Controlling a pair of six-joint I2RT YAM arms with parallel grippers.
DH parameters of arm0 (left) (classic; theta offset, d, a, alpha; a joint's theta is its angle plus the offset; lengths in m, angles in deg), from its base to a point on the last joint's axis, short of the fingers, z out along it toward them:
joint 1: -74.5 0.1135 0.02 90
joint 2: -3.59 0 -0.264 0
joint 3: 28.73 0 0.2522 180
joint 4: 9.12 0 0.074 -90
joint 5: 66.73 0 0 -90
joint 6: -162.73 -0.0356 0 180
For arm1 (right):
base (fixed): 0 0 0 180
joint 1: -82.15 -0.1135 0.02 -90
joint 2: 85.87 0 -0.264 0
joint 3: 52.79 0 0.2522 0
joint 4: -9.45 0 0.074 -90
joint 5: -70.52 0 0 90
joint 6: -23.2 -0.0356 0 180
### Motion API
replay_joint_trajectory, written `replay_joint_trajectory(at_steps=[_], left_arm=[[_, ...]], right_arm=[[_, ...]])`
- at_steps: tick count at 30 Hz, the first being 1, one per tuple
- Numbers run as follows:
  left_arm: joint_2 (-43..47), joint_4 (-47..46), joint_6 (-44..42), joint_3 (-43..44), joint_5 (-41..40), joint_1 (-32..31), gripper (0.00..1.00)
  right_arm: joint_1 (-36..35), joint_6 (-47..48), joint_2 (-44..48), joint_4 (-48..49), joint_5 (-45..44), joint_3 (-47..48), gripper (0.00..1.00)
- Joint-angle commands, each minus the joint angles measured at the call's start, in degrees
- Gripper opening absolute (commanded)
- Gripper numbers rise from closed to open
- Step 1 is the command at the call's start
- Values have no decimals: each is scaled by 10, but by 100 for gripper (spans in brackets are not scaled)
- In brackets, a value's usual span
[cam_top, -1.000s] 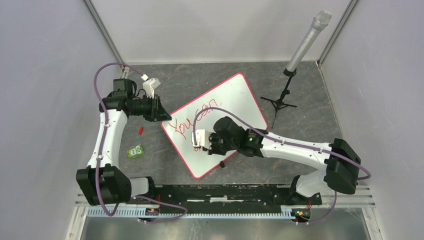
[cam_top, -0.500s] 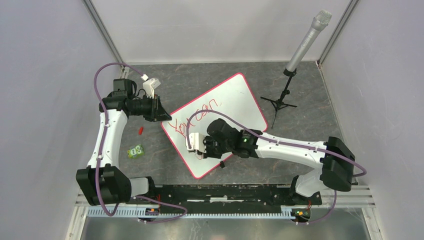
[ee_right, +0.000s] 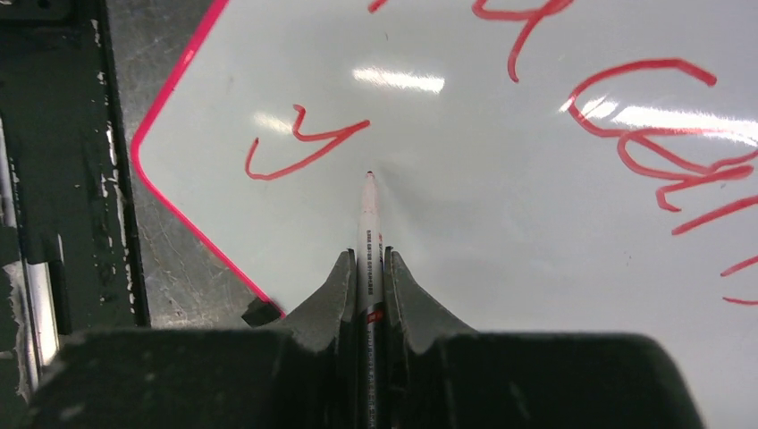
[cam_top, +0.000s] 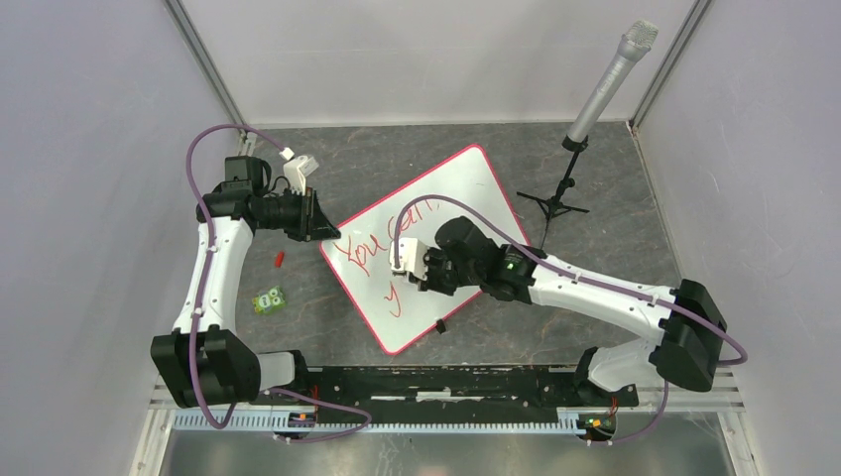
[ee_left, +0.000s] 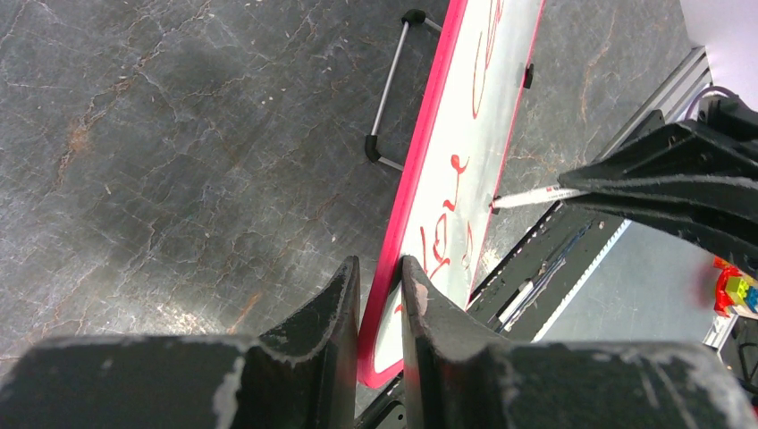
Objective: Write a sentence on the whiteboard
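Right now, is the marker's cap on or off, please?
Off: the marker shows a bare tip, near the red y on the whiteboard.

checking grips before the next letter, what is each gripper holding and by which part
Left gripper clamps the whiteboard by its pink edge; right gripper holds the marker by its barrel, tip free.

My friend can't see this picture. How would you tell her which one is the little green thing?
Find the big pink-framed whiteboard lying slanted on the dark table. Left of its left corner, beside the white left arm, lie two small things. The green thing is squarish with white marks, nearer the arm bases; the red piece beyond it is smaller and plain.
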State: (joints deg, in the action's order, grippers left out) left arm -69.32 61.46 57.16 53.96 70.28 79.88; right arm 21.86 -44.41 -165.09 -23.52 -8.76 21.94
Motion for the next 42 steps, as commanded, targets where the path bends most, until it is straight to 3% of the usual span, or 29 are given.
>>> replay_joint_trajectory(at_steps=[1, 26, 42], left_arm=[[0, -2, -12, 13, 2, -4, 17], [-2, -3, -14, 13, 0, -3, 17], [0, -3, -15, 12, -1, -4, 17]], right_arm=[[6, 8, 8, 6, -13, -10, 0], [-5, 6, -25, 16, 8, -14, 0], [2, 41, -2, -13, -36, -17, 0]])
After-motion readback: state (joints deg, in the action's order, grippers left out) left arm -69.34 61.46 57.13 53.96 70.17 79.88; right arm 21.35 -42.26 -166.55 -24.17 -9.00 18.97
